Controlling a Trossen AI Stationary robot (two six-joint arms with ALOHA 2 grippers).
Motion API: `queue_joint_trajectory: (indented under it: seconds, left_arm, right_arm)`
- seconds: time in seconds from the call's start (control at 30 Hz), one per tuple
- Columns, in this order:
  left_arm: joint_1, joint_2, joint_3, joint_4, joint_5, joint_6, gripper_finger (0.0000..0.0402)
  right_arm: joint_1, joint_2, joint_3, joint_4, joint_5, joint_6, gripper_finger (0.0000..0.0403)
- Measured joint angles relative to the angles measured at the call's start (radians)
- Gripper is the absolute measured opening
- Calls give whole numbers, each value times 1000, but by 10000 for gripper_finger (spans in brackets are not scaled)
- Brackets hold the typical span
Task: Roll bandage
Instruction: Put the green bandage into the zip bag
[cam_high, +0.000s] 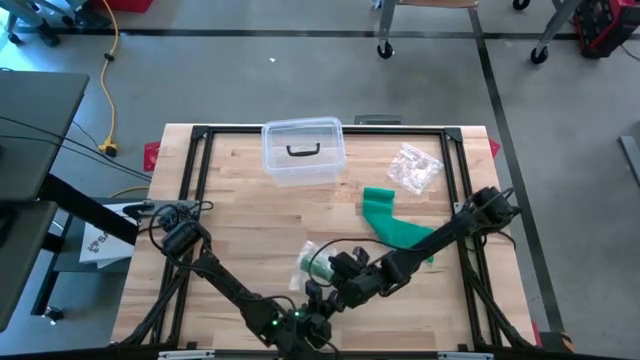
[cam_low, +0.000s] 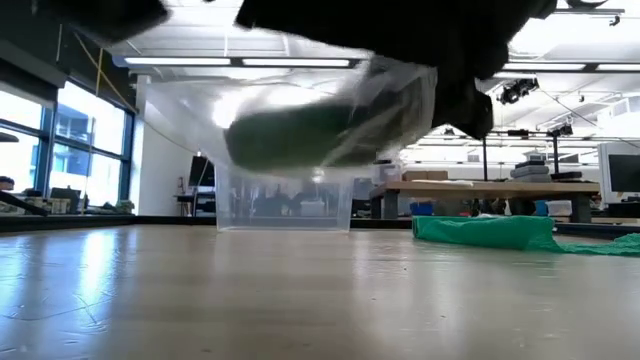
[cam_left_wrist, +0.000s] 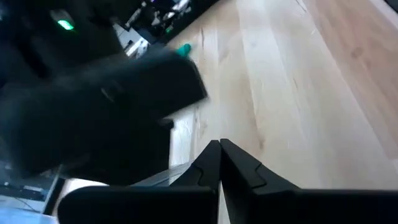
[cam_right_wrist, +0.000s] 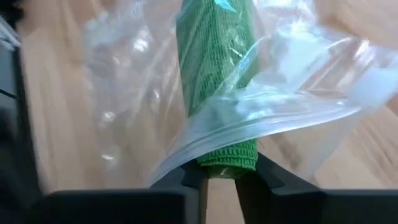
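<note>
Pinching the end of a rolled green bandage (cam_right_wrist: 217, 93) between its two dark fingers (cam_right_wrist: 261, 177), the right gripper (cam_right_wrist: 221, 174) holds it above the wooden table (cam_high: 240, 215); a clear plastic bag (cam_right_wrist: 298, 93) is draped around the roll and caught at the fingers too. From above, this gripper (cam_high: 335, 268) sits near the table's front edge, a little right of centre, with the bagged roll (cam_high: 318, 262) at its tip. In the low view the roll (cam_low: 300, 130) hangs clear of the tabletop inside its bag. The left gripper (cam_left_wrist: 219, 163) has its fingers clenched together on the edge of the plastic bag, close by at the front edge (cam_high: 312, 300). A loose green bandage (cam_high: 395, 222) lies unrolled on the table behind the right arm. Farther back stand a clear plastic box (cam_high: 303, 152) and a crumpled clear wrapper (cam_high: 415, 168).
</note>
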Motion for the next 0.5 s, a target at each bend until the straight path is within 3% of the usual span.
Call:
queue_joint_trajectory:
  seconds: [0.17,0.3,0.5]
  left_arm:
    - [-8,1,0,-11,1,-26,0]
    - [-19,-6,0,-85,7,-151,0]
    - [-41,-54,0,-218,30,-350,0]
  right_arm:
    - [0,-7,0,-7,-47,-91,153]
    - [5,-48,0,-51,-68,-163,226]
    - [68,-142,0,-165,-67,-316,251]
